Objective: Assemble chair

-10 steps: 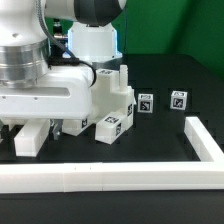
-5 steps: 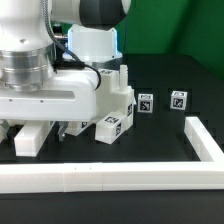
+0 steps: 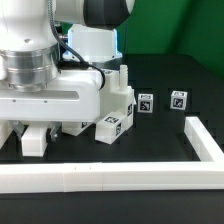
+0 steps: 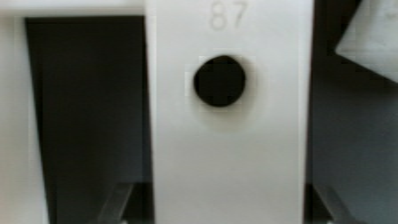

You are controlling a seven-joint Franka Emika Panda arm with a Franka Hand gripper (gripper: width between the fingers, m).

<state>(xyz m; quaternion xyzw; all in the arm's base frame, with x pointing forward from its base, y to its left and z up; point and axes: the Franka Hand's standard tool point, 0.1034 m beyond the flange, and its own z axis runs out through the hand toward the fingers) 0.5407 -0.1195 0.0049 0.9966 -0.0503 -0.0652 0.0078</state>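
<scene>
My claw [image 4: 228,208] is clamped on a glossy white bar [image 4: 228,150] with one dark oval hole [image 4: 221,81].

Small tagged blocks [image 3: 146,102]: two. L-shaped rail [image 3: 120,178]: one.

A long white L-shaped plastic rail [image 3: 110,178] lies on the matte black table [image 3: 165,145]. Its long arm runs along the near edge across the whole exterior view. Its short arm turns at the corner on the exterior view's right and runs toward the back. A plain green backdrop [image 3: 175,40] fills the space behind the table.
</scene>
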